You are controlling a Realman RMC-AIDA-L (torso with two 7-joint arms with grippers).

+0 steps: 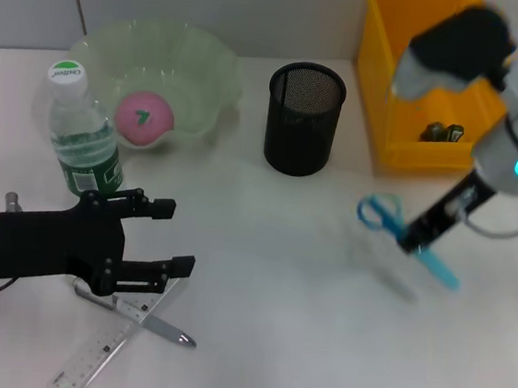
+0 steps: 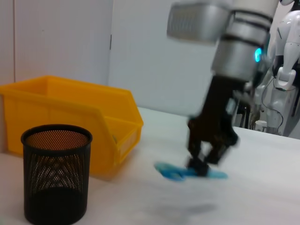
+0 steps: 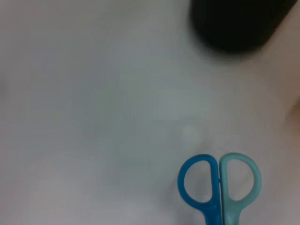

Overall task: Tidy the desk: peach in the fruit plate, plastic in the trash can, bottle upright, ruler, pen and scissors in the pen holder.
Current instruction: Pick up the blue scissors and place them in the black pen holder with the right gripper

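On the white desk, the left gripper hovers with fingers apart above the ruler and pen. The bottle stands upright beside the peach. Right of the pen holder, the right gripper clamps the blue scissors.

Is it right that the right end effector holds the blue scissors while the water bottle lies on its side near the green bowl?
No. The head view shows the water bottle upright. The right end effector does hold the blue scissors, near the yellow bin.
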